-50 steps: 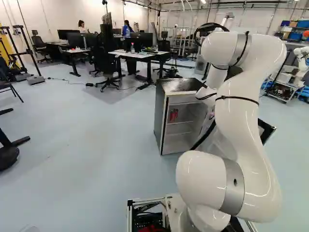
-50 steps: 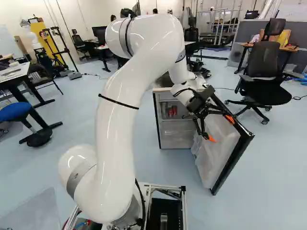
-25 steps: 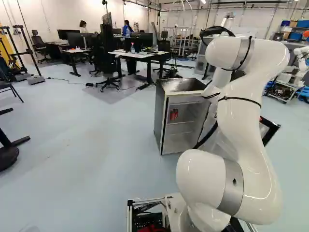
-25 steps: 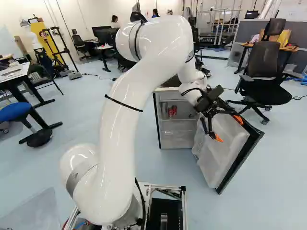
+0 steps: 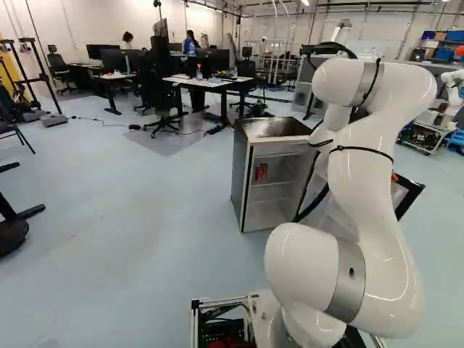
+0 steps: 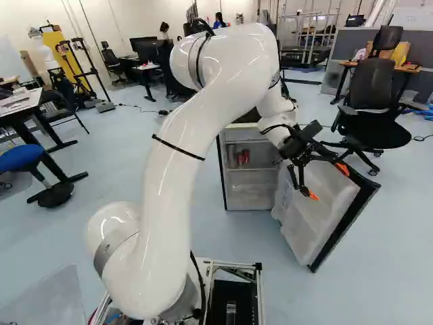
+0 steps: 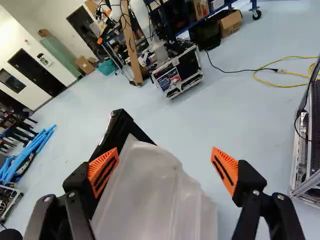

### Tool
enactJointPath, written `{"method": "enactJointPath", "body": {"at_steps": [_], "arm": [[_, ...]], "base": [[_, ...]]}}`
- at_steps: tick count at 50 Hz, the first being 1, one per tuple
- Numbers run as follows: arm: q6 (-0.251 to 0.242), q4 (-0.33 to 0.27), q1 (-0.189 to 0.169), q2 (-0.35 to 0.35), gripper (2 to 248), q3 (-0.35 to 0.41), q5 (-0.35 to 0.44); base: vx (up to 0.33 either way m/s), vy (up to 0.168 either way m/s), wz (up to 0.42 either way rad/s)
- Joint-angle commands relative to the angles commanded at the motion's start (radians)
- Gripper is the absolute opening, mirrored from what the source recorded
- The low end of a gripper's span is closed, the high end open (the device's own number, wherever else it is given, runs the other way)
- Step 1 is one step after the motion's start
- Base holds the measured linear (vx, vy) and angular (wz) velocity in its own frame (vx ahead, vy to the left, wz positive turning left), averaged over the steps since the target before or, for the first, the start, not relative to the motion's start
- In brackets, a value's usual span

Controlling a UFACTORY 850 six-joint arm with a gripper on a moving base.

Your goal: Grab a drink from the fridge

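In the right base view my gripper [image 6: 329, 181] is at the upper part of the fridge door [image 6: 318, 215], which stands swung wide. Its fingers are spread apart. In the wrist view the gripper [image 7: 164, 169] has the door's pale inner liner [image 7: 150, 187] between its open fingers; one orange pad [image 7: 103, 170] lies against or just over the black door edge [image 7: 122, 129], the other is off to the side. The fridge [image 5: 243, 177] is open-fronted, with red cans [image 5: 261, 172] on an upper shelf. No can is in the gripper.
A black office chair [image 6: 371, 115] stands beyond the door. Desks [image 5: 210, 83] are behind the fridge. Another robot [image 5: 451, 94] stands at the far right of the left base view. A wheeled case [image 7: 177, 72] is on the floor ahead of the gripper.
My arm and gripper have moved rightward in the base views, and the fridge door has swung further out with them. The fridge body and the base have stayed put.
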Motion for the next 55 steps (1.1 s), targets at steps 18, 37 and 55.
{"method": "enactJointPath", "body": {"at_steps": [18,37,55], "arm": [[0.000,-0.154,0.026,0.058,247,0.118,0.000],[0.000,-0.353,0.057,0.134,247,0.262,0.000],[0.000,-0.542,0.066,0.206,247,0.386,0.000]], "base": [[0.000,0.000,0.000],[0.000,0.000,0.000],[0.000,0.000,0.000]]}}
